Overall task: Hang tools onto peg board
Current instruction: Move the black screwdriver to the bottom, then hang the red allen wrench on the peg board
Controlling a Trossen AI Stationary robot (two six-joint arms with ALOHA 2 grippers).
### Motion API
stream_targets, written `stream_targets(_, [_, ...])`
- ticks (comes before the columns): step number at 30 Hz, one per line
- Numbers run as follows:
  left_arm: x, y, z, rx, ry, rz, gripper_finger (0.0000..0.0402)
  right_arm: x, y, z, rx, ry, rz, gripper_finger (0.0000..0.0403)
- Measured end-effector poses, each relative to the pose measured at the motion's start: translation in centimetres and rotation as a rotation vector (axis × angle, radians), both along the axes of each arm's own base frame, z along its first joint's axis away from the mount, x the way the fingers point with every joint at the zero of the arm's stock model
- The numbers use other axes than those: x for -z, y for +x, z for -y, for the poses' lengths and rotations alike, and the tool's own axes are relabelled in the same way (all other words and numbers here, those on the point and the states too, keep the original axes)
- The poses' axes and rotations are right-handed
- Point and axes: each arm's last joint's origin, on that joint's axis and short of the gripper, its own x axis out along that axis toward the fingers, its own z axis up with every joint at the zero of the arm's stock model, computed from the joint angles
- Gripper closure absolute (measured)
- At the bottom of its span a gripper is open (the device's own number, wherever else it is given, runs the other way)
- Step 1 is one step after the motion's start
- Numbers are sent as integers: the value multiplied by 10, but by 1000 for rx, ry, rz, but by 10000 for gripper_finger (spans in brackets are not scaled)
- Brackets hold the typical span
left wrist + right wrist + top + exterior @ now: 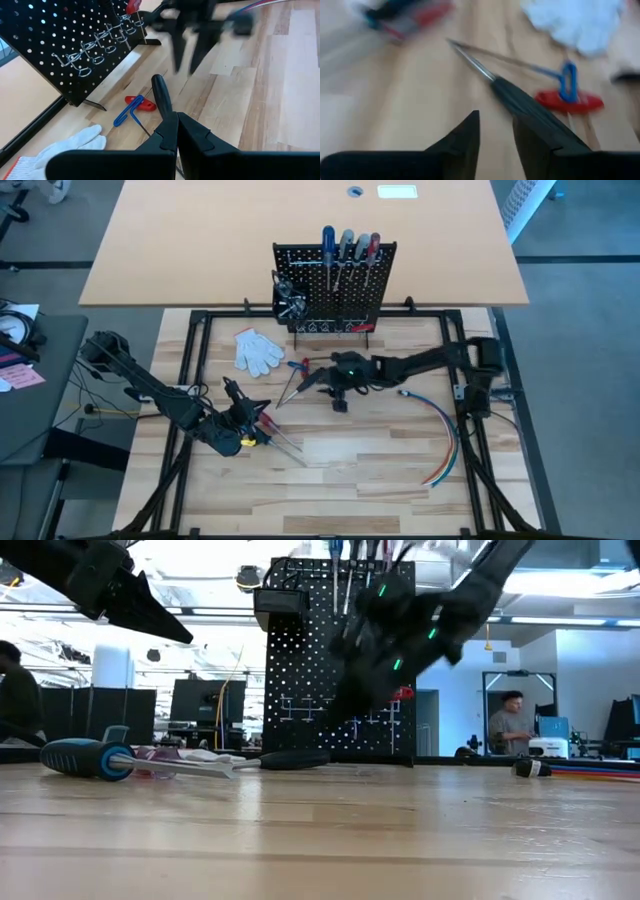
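Note:
The black peg board point(335, 290) stands at the table's far side, with several screwdrivers point(348, 248) hanging along its top. A black-handled screwdriver point(292, 390) lies flat on the table; its handle also shows in the right wrist view point(525, 105). My right gripper point(495, 125) hovers open just over that handle, and in the low view point(350, 690) it looks clear of it. My left gripper point(176, 122) is shut and empty, raised above the table left of the screwdriver point(250, 412). More tools point(270, 432) lie beside it, among them a blue-and-black handle point(85, 755).
Red and blue T-handled keys point(134, 107) lie near the board's foot. White gloves point(258, 350) lie left of them. A bundle of coloured wires point(440, 430) curves along the table's right side. A small black bin point(289, 300) hangs at the board's left. People point(512, 720) sit beyond the table.

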Motion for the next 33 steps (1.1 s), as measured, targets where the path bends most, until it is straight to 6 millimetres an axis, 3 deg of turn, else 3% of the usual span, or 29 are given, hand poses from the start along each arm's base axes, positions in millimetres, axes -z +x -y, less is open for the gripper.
stream_targets(3, [0, 0, 0, 0, -1, 2, 402, 16, 9, 20, 46, 2, -29, 240])
stream_targets(8, [0, 0, 0, 0, 3, -3, 401, 11, 20, 46, 95, -9, -24, 182])
stream_targets(13, [1, 0, 0, 1, 6, -7, 402, 9, 20, 54, 121, 1, -25, 168])
stream_targets(16, [1, 0, 0, 1, 6, -8, 402, 15, 15, 53, 154, 69, -100, 171])
stream_targets(19, [1, 0, 0, 0, 5, -8, 401, 21, 12, 44, 78, 126, -173, 175])
stream_targets(25, [1, 0, 0, 1, 4, -7, 402, 9, 18, 15, -103, 109, -136, 182])
stream_targets(29, [0, 0, 0, 1, 4, -7, 402, -1, 22, 20, 21, -5, -74, 182])
stream_targets(33, [0, 0, 0, 2, 3, -7, 402, 8, 25, 34, 140, -23, -52, 182])
